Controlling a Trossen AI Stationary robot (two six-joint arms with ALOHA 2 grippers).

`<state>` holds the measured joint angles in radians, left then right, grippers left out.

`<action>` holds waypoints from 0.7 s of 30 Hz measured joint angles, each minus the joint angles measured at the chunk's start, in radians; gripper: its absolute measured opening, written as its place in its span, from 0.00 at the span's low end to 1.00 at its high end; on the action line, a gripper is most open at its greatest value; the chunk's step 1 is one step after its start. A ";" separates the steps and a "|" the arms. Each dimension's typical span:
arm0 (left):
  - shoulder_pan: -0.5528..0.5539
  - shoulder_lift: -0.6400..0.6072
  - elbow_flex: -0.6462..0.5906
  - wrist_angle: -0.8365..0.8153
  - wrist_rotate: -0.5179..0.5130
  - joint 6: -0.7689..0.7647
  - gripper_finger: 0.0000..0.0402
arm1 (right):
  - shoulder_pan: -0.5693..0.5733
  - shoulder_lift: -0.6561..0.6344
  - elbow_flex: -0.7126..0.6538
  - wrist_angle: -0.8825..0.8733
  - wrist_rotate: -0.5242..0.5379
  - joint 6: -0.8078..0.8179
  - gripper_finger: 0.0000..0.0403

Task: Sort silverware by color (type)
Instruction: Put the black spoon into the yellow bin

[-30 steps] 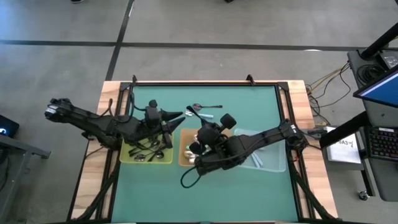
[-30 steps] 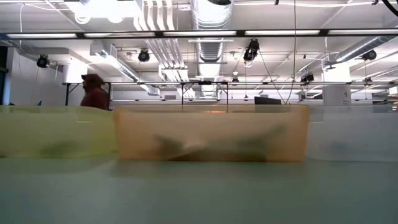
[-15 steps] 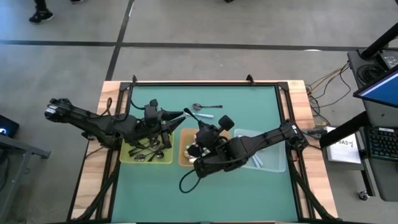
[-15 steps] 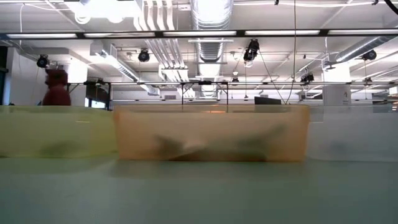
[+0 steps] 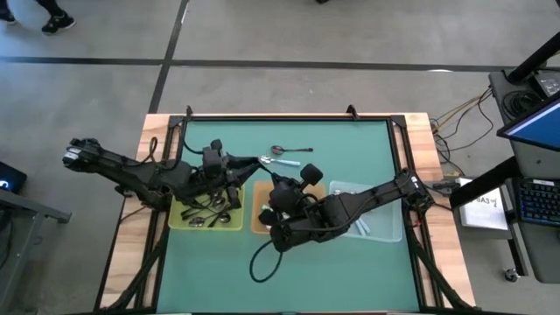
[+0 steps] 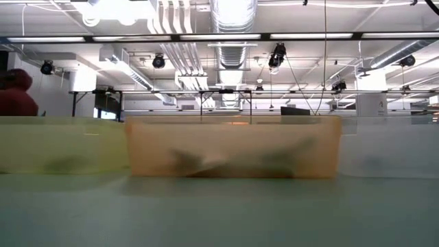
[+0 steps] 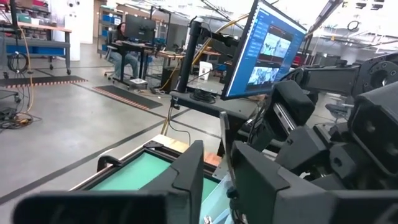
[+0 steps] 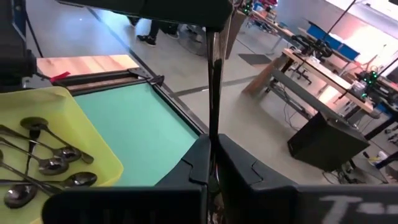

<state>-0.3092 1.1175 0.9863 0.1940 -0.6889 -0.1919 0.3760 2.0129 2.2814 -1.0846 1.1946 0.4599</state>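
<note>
High view: on the green tabletop [image 5: 350,271], black-handled spoons [image 5: 208,213] lie in the yellow plastic tray [image 5: 179,223]. Left end effector [image 5: 256,163] hovers beside the orange tray [image 5: 259,219].

Left wrist view: it is slightly open near a thin spoon handle [image 7: 225,146].

Right wrist view: the right end effector [image 8: 212,152] is clenched on a black spoon handle [image 8: 212,81].

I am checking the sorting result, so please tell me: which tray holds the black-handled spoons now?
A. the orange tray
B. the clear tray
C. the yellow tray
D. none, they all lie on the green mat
C: in the right wrist view, the black-handled spoons lie inside the yellow tray, beside the green mat.
</note>
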 joint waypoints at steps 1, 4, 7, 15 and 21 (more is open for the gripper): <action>0.000 0.000 0.000 0.000 0.001 0.002 0.15 | 0.002 0.000 0.000 0.001 -0.005 0.000 0.02; 0.000 0.000 0.000 0.000 0.004 0.018 0.05 | 0.004 0.000 -0.001 0.002 -0.017 0.000 0.02; 0.000 0.000 0.000 0.003 0.022 0.021 0.02 | 0.004 0.001 -0.002 0.002 -0.017 -0.001 0.02; 0.000 -0.002 0.000 0.002 0.055 0.025 0.00 | 0.005 0.001 -0.002 -0.002 -0.028 -0.016 0.04; 0.004 -0.020 0.000 -0.066 0.043 0.029 0.00 | 0.005 -0.016 -0.002 -0.011 -0.112 -0.080 0.06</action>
<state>-0.3049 1.0972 0.9862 0.1277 -0.6463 -0.1631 0.3812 1.9973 2.2795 -1.0953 1.0824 0.3803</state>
